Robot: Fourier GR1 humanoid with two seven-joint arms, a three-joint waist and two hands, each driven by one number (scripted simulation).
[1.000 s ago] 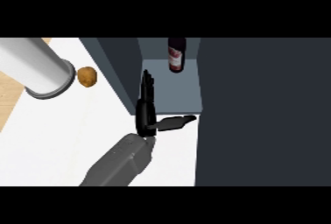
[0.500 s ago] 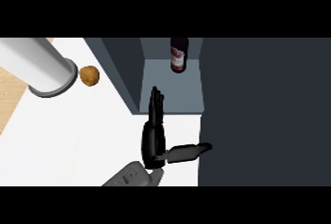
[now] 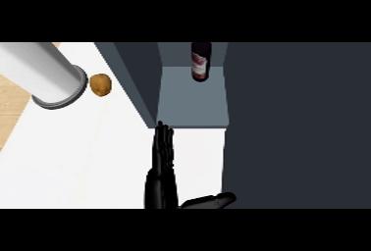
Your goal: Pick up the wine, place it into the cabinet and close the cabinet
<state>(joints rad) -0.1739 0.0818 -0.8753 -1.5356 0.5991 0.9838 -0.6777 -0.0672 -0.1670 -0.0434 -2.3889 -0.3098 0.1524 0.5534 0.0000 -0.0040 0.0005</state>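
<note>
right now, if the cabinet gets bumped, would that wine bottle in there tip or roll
The wine bottle stands upright on the cabinet floor, tall and narrow, so it probably tips fairly easily. Once down, its round body would likely roll. It looks rigid, probably glass, so likely fragile and smooth to grasp.

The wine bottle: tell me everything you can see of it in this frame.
The wine bottle is dark, almost black, with a dark red label showing pale marks. It stands upright on the grey floor at the back of the open cabinet, its top cut off by the view's edge. Nothing holds it; the one visible hand is well short of it, fingers straight.
</note>
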